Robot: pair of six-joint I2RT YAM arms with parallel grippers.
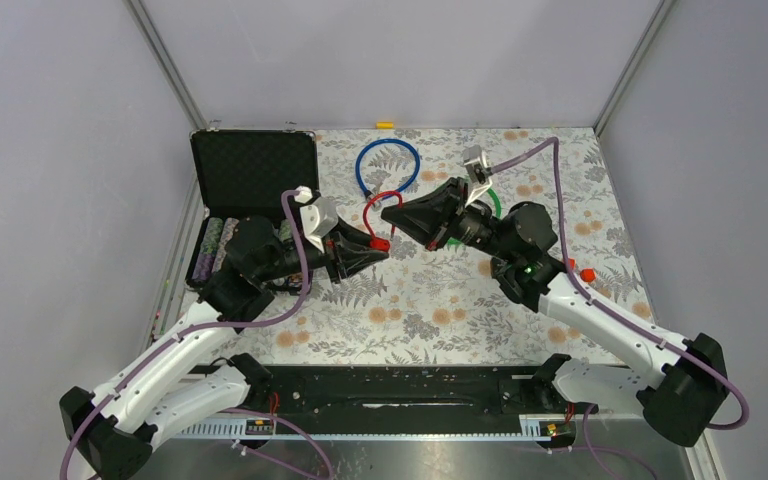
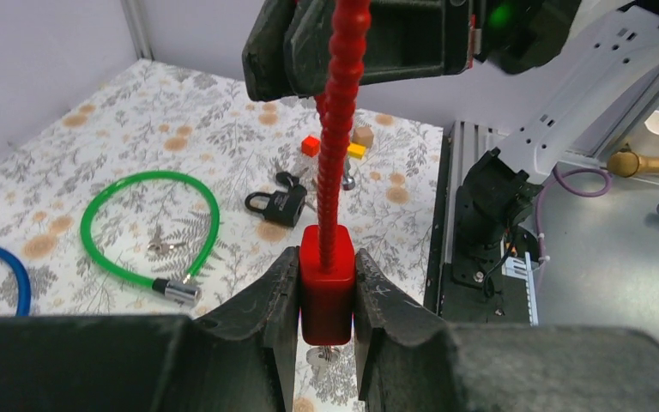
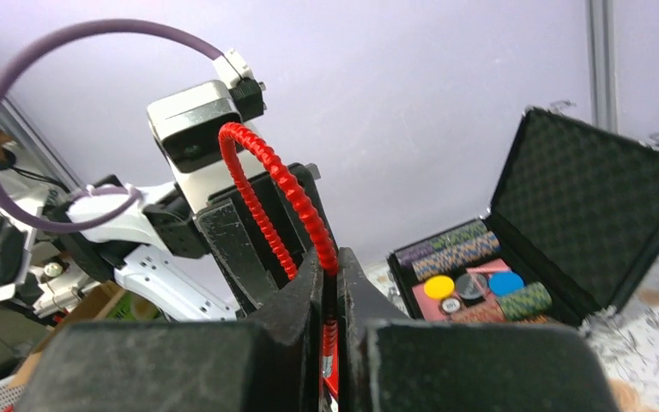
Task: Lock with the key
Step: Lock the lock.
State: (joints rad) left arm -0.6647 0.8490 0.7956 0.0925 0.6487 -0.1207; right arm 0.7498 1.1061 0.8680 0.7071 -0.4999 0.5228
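A red cable lock [image 1: 381,207] is held above the table between both grippers. My left gripper [image 2: 327,296] is shut on its red lock body [image 2: 326,287], and a silver key [image 2: 324,351] hangs from the body's underside. My right gripper [image 3: 329,275] is shut on the red ribbed cable [image 3: 285,182], which loops up behind the fingers. In the top view the left gripper [image 1: 372,247] and right gripper [image 1: 392,214] meet at the lock near the table's middle.
A green cable lock [image 2: 150,227] with loose keys [image 2: 165,247], a blue cable lock [image 1: 387,165], a black padlock [image 2: 278,203] and small blocks [image 2: 356,146] lie on the floral cloth. An open black case [image 1: 251,170] with poker chips [image 3: 474,283] stands at the far left.
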